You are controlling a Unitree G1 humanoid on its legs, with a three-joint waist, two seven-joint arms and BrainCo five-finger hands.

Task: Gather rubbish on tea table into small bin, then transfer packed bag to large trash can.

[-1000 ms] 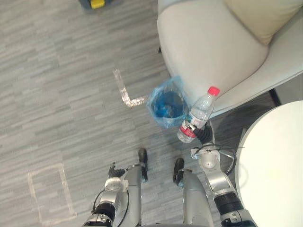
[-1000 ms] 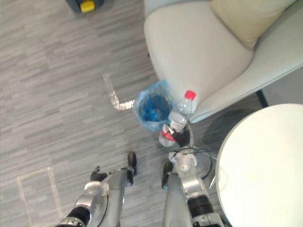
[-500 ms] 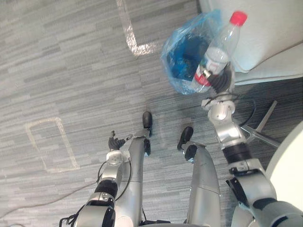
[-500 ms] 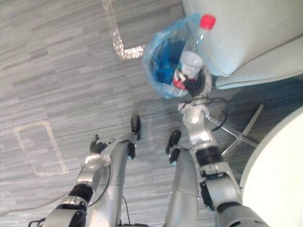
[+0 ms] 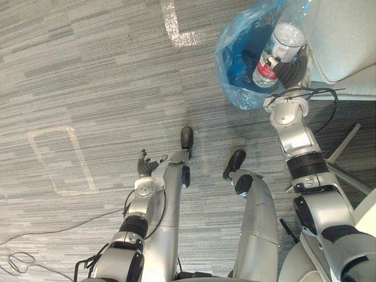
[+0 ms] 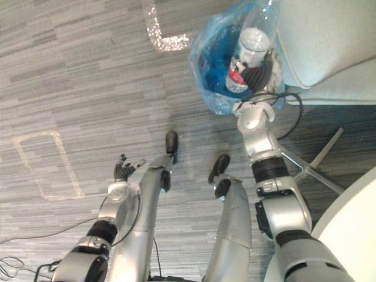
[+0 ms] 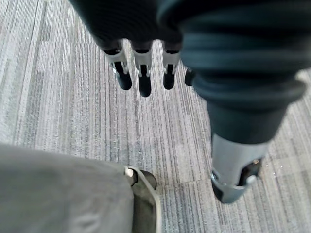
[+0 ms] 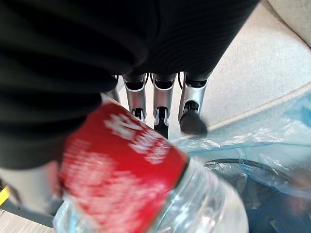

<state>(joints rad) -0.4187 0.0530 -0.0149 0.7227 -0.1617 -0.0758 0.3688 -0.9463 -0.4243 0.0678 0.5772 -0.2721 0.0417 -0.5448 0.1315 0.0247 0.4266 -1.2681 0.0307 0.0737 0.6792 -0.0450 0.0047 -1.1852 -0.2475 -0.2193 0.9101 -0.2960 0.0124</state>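
On the grey carpet [image 5: 88, 88] at the foot of a pale armchair [image 5: 343, 35], a small bin [image 5: 244, 70] lined with a blue plastic bag [image 8: 272, 145] stands with its mouth open, just beside the front edge of the seat. The bag's crumpled rim flares out past the bin on every side. The inside reads as dark blue, and what lies in it cannot be made out.

The robot's right hand [image 5: 292, 69] hangs over the side of the bin's mouth nearest the chair, its fingers [image 8: 160, 114] and thumb wrapped around a clear plastic bottle [image 5: 276, 50]. The grip sits low on the bottle, at its red label. The bottle is tilted, its lower end over the bag's opening and its upper part leaning toward the armchair. It is held above the liner, not resting in the bin. Its cap cannot be seen, and whether any liquid is in it cannot be told.

The left hand [image 5: 147, 167] is low at the robot's left side, over bare carpet and well apart from the bin. Its fingers [image 7: 143, 80] are loose and slightly spread, and it holds nothing.

Two silvery tape marks lie on the carpet: a corner mark [image 5: 178, 29] near the bin and a rectangular outline [image 5: 59, 160] out to the robot's left. The curved edge of a white round table [image 6: 358, 235] shows at the robot's right, next to the table's metal legs [image 6: 320, 170].
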